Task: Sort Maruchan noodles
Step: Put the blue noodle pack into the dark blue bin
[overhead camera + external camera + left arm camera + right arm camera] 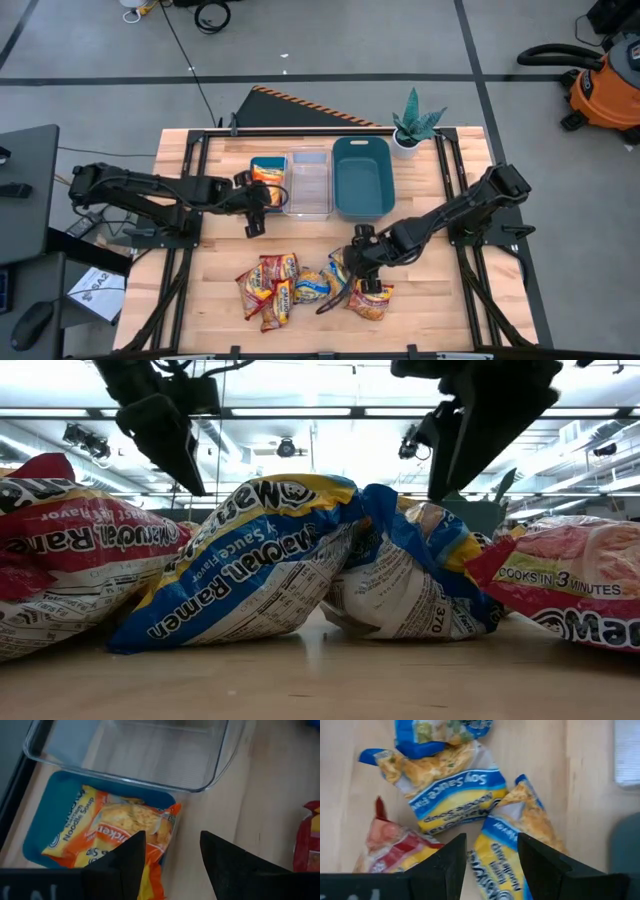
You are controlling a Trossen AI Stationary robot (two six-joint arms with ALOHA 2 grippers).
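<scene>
From above, the wooden bench (420, 300) carries three bins in a row near its far edge: a small blue bin (268, 172) with an orange noodle packet (266, 171) lying in it, a clear bin (308, 184) just beside it, and a teal bin (362, 178) next to that. A potted plant (413, 124) stands at the far right corner. The left gripper (254, 213) hangs just in front of the blue bin. The remaining noodle packets (285, 288) lie bunched near the front edge, red ones to the left, blue ones in the middle, and the right gripper (362, 268) is over the right end of that bunch.

At bench height, a crumpled blue packet (250, 570) fills the middle, with a red packet (70, 555) beside it on the left.

The left wrist camera shows its fingers (125, 862) spread apart, empty, above the orange packet and the blue bin's near wall.

The right wrist camera shows its fingers (540, 860) also spread, holding nothing, above three blue packets (460, 795) and one red packet (395, 847).
</scene>
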